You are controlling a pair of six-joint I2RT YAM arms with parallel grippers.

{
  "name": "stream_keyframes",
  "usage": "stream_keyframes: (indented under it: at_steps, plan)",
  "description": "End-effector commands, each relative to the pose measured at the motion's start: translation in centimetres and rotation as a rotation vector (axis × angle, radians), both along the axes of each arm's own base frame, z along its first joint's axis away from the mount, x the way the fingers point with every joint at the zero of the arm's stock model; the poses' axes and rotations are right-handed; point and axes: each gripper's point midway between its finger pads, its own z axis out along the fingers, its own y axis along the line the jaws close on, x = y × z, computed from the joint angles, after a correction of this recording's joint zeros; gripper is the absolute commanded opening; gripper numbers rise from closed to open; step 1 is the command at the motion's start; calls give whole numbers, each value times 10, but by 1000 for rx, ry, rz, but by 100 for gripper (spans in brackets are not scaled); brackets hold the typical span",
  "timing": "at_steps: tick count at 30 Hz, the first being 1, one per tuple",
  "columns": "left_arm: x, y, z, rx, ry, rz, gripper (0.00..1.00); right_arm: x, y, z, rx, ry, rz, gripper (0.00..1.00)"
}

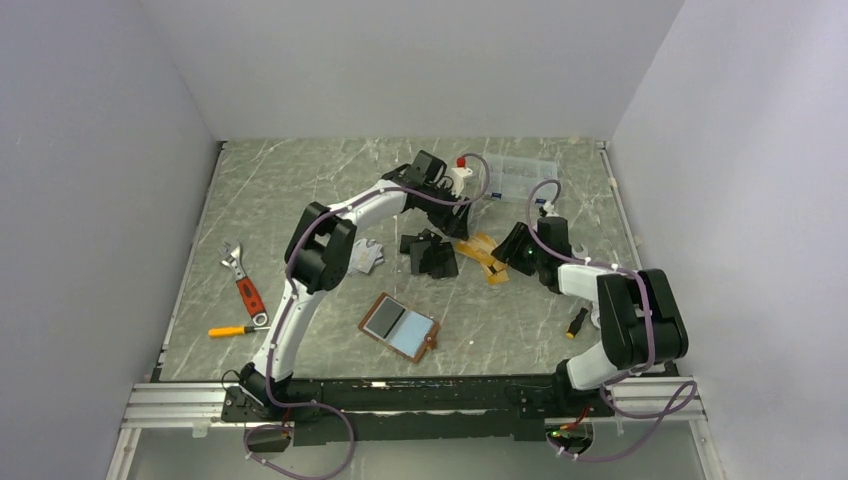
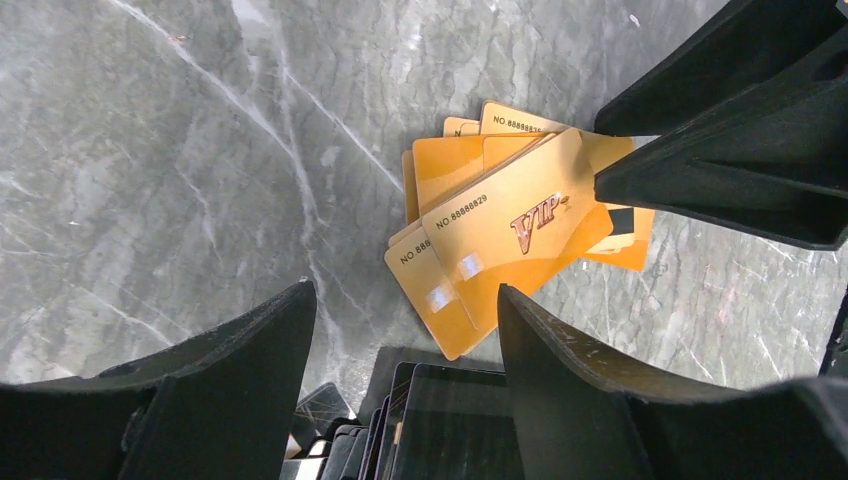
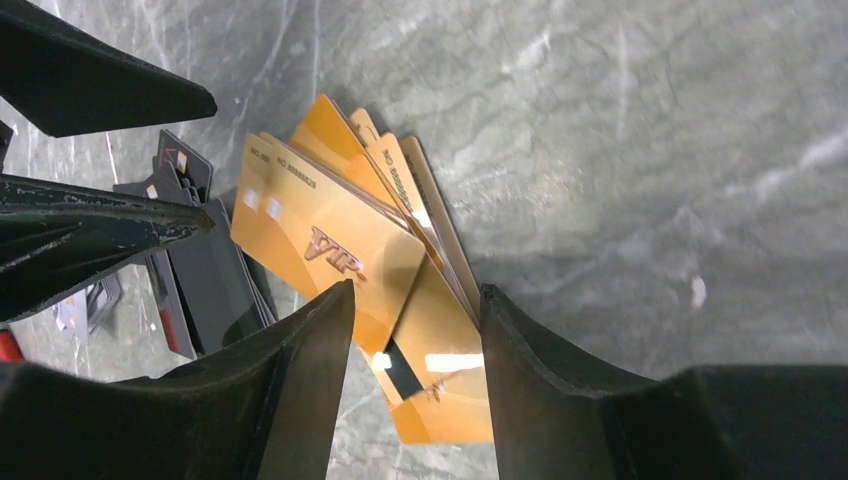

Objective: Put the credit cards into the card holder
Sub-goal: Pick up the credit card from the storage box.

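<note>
Closest to the lens in the left wrist view, the left pincer (image 2: 405, 300) hangs open. Its black fingers (image 2: 250, 390) stand wide apart above the desk (image 2: 150, 150), with the black cards (image 2: 445, 425) showing in the gap. The orange-gold cards (image 2: 500, 230) lie fanned just beyond, at 12 o'clock.

From above, we read the desk from left to right. At 9 o'clock lie a red-handled wrench (image 1: 240, 275) and a screwdriver (image 1: 232, 330). The silver-grey cards (image 1: 368, 255) form a loose heap, and the black pile lies near it at mid-desk. The orange-gold fan is just beside the black pile, its long axis running from 11 to 5 o'clock.

The card holder (image 1: 400, 327) lies open and flat at 6 o'clock from these piles, apart from all three. Its long axis runs from 10 to 4 o'clock, with the snap tab (image 1: 432, 344) at the 4 o'clock end. Inside we see one dark panel and one pale one, but we cannot tell whether either is a card. A clear compartment box (image 1: 520, 178) sits at 1 o'clock, its contents too small to make out.

The left arm (image 1: 320, 250) arches over the silver-grey heap, elbow raised and wrist bent downward. The right arm (image 1: 630, 315) folds low, its forearm reaching toward 10 o'clock. The right pincer (image 3: 415, 295) stands parted, astride the near end of the orange-gold fan, with a corner of the top VIP card (image 3: 320, 240) in its gap.
</note>
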Motion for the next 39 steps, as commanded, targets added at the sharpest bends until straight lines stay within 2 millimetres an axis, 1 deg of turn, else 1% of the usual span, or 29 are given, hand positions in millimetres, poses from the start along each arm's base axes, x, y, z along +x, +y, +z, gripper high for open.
stream_keyframes:
  at_steps: [1,5,8,11,15,17,22,25,28,32,36,39]
  plan:
    - [-11,-6,6,-18,32,-9,71,-14,-11,-5,-15,27,-78,52]
    - [-16,-8,2,-38,54,-9,71,-18,-10,-4,-8,29,-86,52]
    - [-18,-16,2,-54,94,-6,71,-21,-7,-4,15,33,-85,52]
    - [-19,-21,-3,-53,113,-13,71,-24,-3,-3,35,34,-83,52]
    - [-27,-26,-5,-69,130,-29,70,-29,1,1,53,33,-76,52]
    - [-32,-29,-6,-74,141,-36,69,-29,-2,5,43,31,-86,52]
    - [-48,-35,-2,-93,158,-69,68,-18,-17,19,-30,5,-134,54]
    - [-53,-37,6,-103,159,-90,68,-5,-21,20,-70,13,-139,56]
    - [-52,-35,17,-108,138,-100,68,7,-19,21,-62,5,-124,57]
    - [-41,-27,32,-128,121,-86,69,16,-8,20,-22,-16,-75,59]
    - [-26,-6,51,-156,109,-64,70,27,-3,19,-21,-35,-38,61]
    - [-20,10,53,-136,53,-58,71,29,2,12,1,-23,-18,61]
